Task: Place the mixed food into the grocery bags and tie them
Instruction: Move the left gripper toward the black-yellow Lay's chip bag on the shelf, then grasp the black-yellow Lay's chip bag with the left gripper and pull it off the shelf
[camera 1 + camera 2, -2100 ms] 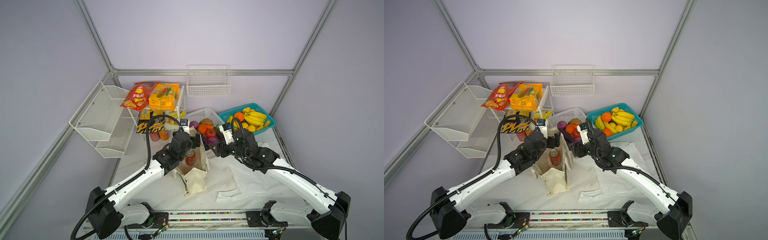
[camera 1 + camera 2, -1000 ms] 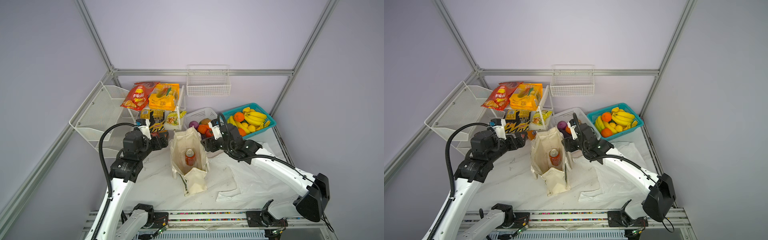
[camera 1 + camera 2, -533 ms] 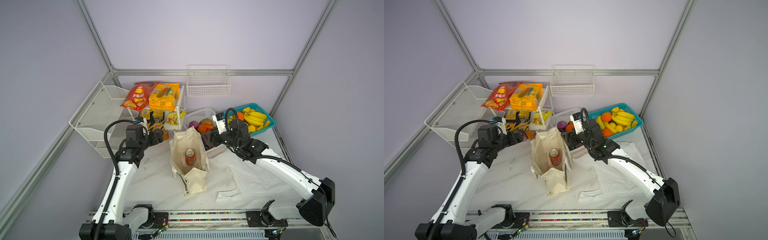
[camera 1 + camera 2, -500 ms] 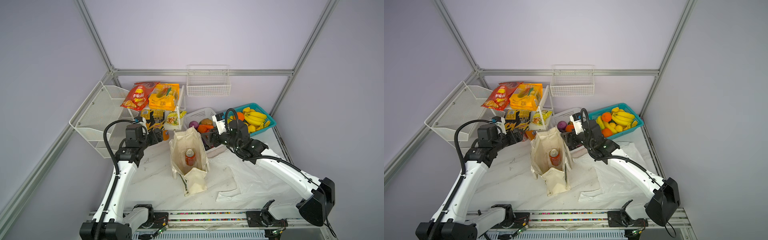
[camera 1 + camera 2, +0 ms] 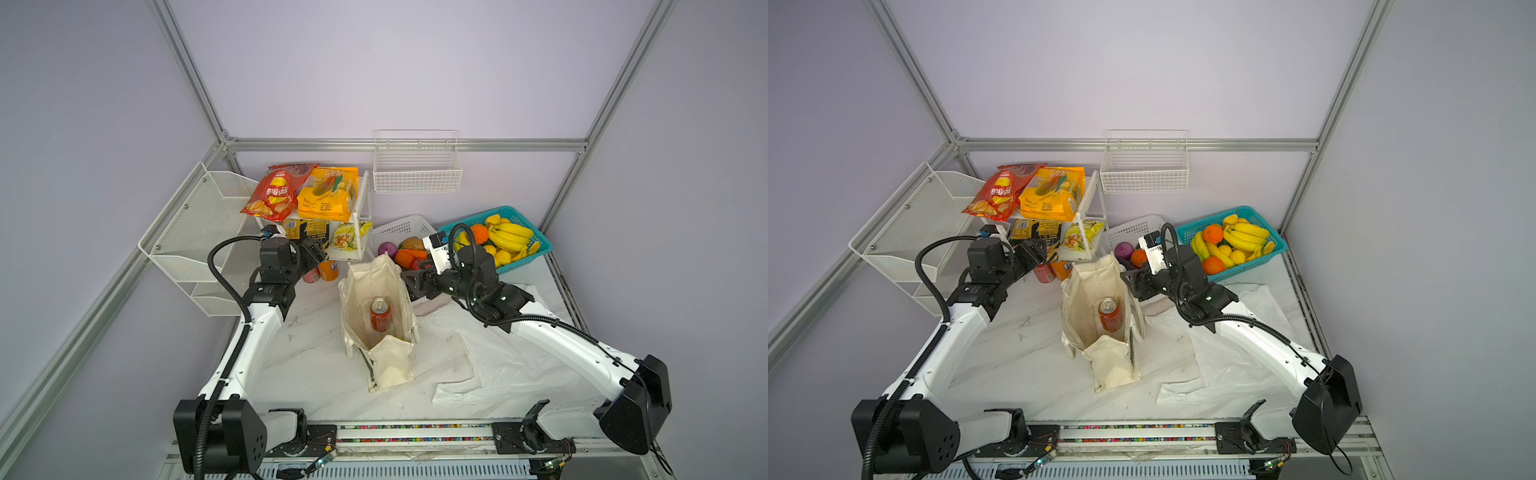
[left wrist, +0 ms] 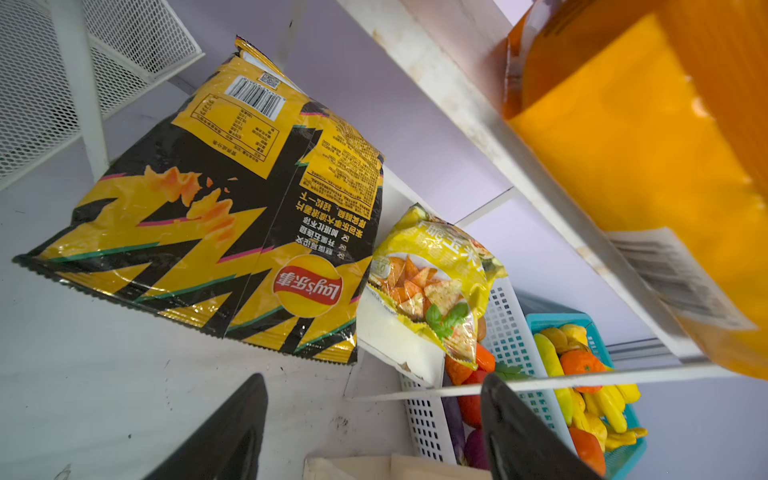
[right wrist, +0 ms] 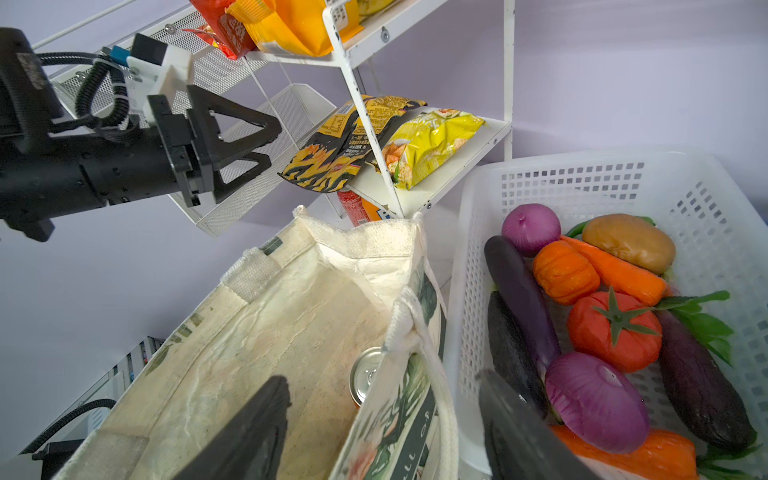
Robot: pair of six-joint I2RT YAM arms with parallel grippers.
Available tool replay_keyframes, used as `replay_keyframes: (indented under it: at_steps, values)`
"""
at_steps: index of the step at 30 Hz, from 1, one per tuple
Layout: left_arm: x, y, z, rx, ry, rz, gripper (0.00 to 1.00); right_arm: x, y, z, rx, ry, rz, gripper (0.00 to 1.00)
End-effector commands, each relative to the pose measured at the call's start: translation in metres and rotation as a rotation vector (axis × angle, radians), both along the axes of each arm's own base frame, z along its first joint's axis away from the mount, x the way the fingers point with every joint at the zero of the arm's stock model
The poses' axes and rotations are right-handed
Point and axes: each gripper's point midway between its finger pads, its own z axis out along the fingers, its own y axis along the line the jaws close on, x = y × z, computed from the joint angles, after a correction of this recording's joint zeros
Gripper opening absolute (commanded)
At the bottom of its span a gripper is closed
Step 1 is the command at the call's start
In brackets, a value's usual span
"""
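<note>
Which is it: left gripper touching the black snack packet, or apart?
Apart. Right wrist view shows a plain gap between the left gripper and the black snack packet.

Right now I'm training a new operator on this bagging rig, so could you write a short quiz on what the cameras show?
1. True or false: the reddish-brown drink can stands inside the cream canvas tote.
2. Which item does the left end effector point at? A) the black snack packet with yellow zigzag marks B) a ripe yellow banana C) a round purple onion
3. Fill the gap: the right end effector sits astride the tote's rim with its jaws ___.
Key: 1 true; 2 A; 3 open.
</note>
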Motion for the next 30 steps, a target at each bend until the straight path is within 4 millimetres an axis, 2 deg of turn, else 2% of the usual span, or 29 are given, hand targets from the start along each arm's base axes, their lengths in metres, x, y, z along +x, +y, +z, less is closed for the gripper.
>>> replay_keyframes:
  at_steps: [1,7,13,16,18,19,24,30]
  values:
    - [0.011,-0.007,0.000,0.069,-0.027,0.013,0.78,-0.004,0.000,0.012,0.016,-0.050,0.017,0.74]
    - [0.017,-0.011,-0.010,0.344,0.024,-0.008,0.78,-0.004,-0.002,0.011,0.013,-0.044,0.008,0.74]
    - [0.021,-0.012,-0.020,0.708,0.058,-0.147,0.78,-0.005,0.000,0.001,0.003,-0.027,0.020,0.74]
    - [0.026,-0.011,-0.023,0.836,0.062,-0.199,0.78,-0.004,0.002,-0.002,0.001,-0.022,0.025,0.74]
    - [0.029,-0.013,-0.019,0.892,0.035,-0.217,0.78,-0.005,0.002,-0.003,0.000,-0.021,0.027,0.74]
    - [0.036,-0.013,-0.032,0.916,0.051,-0.235,0.77,-0.005,0.002,-0.003,-0.001,-0.020,0.027,0.74]
    - [0.049,-0.017,-0.032,0.943,0.030,-0.251,0.76,-0.006,0.000,-0.008,-0.009,-0.011,0.023,0.74]
    - [0.059,-0.006,-0.036,0.981,0.056,-0.184,0.71,-0.005,0.000,-0.010,-0.015,-0.003,0.021,0.74]
